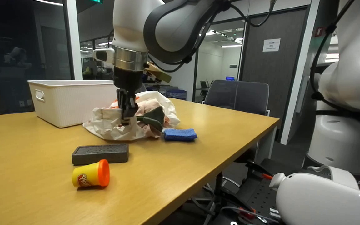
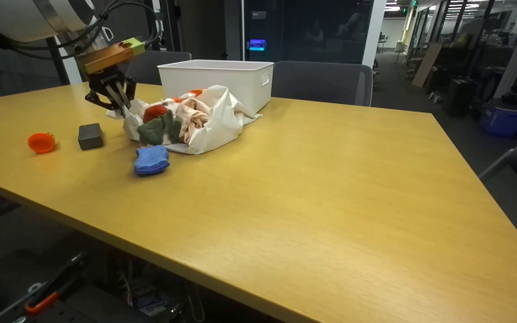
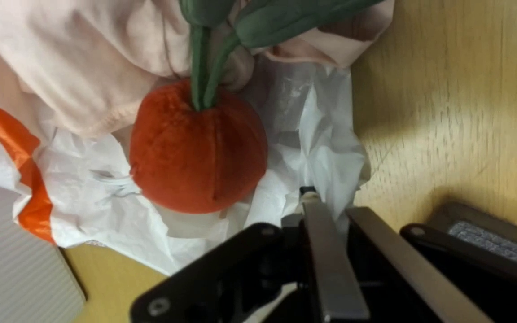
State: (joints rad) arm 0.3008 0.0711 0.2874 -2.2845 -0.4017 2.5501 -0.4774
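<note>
My gripper (image 3: 328, 202) points down at the near edge of a crumpled white plastic bag (image 3: 330, 157) and is shut on a pinched fold of it. In an exterior view the fingertips (image 1: 125, 122) are at the bag's raised edge, well above the table. Beside the gripper lies a red-orange round plush (image 3: 200, 152) with green stems and leaves, resting on the bag's opened side. Pale pink cloth (image 3: 88, 67) is bunched behind the plush. Orange print shows on the bag. The bag's inside is partly hidden by the cloth and plush.
A white bin (image 2: 213, 78) stands right behind the bag. On the table are a dark grey block (image 1: 100, 154), a yellow can with an orange lid (image 1: 87, 175) lying on its side, and a folded blue cloth (image 1: 180, 134) against the bag. Chairs (image 2: 321, 83) stand at the table's far side.
</note>
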